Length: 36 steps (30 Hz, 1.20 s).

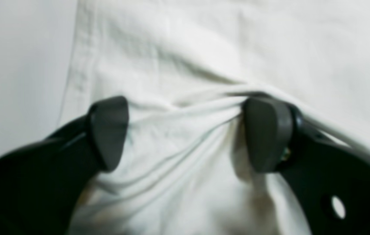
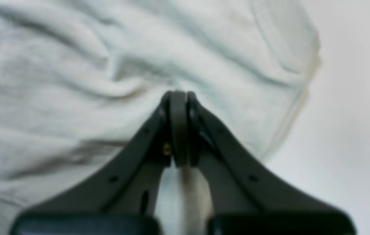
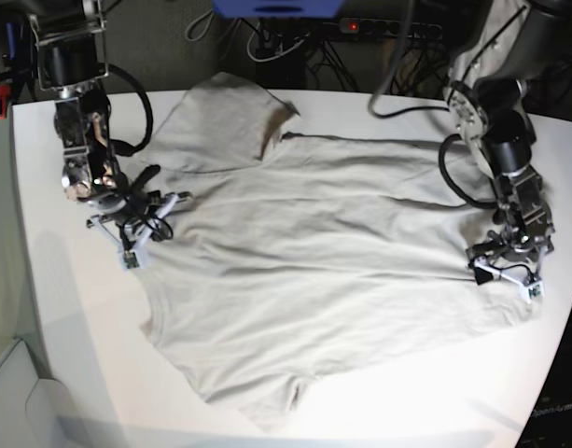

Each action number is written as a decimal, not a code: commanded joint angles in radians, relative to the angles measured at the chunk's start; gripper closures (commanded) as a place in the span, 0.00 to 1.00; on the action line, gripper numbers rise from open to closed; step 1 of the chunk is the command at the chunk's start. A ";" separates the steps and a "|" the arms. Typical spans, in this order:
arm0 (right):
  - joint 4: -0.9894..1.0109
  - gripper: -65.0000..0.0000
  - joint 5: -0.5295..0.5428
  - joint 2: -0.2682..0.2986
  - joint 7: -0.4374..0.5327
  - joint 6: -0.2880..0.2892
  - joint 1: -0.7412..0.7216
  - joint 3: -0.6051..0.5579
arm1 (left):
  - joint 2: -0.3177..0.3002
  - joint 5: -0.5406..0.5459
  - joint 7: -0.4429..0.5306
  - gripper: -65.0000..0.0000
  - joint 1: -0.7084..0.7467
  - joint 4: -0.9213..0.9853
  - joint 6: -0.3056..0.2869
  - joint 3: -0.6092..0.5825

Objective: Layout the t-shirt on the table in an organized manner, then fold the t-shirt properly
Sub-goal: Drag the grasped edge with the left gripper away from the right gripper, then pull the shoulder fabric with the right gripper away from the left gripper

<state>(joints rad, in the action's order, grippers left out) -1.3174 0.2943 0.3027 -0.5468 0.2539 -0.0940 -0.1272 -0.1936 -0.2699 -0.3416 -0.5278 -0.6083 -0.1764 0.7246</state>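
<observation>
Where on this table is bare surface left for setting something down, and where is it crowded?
Bare table runs along the near-left edge beside the t-shirt, and across the near-right corner below the hem. Crowded: the shirt's two side edges, where the right gripper and left gripper sit.

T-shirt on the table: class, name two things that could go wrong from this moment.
1. The left gripper stands open astride a bunched ridge of the t-shirt; closing there may pinch up extra layers and add creases.
2. The right gripper looks shut at a wrinkled edge of the shirt. Pulling may drag it askew on the table, where one sleeve already lies folded over.
</observation>
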 commanded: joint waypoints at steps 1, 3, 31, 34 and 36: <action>-0.017 1.00 0.004 0.019 0.015 0.018 -0.011 0.008 | 0.004 -0.009 -0.020 0.17 -0.030 0.029 0.008 -0.001; -0.017 1.00 0.004 0.022 0.015 0.018 0.004 0.008 | 0.007 -0.013 0.031 0.17 -0.067 0.066 0.038 -0.001; 0.270 1.00 0.003 0.126 0.221 0.017 -0.010 0.083 | 0.124 -0.006 -0.409 0.17 0.214 -0.641 0.090 0.000; 0.266 1.00 0.003 0.126 0.219 0.017 -0.040 0.083 | 0.145 -0.006 -0.457 0.17 0.258 -0.740 0.088 -0.001; 0.230 1.00 0.003 0.126 0.215 0.017 -0.046 0.083 | 0.161 -0.006 -0.494 0.17 0.286 -0.796 0.041 -0.001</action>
<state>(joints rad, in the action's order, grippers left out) -1.0798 0.3073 0.4175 -0.3080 0.2989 -0.1394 -0.0444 -0.0319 -0.2779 -0.8421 -0.2356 -1.3876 -0.1284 0.7265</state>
